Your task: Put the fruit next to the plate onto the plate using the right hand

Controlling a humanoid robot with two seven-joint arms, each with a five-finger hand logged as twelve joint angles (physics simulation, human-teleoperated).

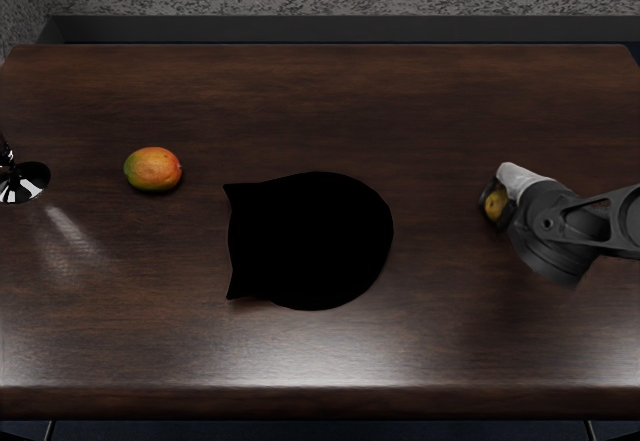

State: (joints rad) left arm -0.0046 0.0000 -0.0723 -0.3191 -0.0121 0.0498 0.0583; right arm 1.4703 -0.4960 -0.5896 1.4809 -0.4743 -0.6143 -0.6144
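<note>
We saw the right hand (527, 206) over the right side of the dark wooden table (320, 361), fingers clamped on a small yellow round fruit (493, 204), mostly hidden. The fruit was well right of the flat black plate (310, 241), not on it. An orange-green mango (152, 169) lay left of the plate.
</note>
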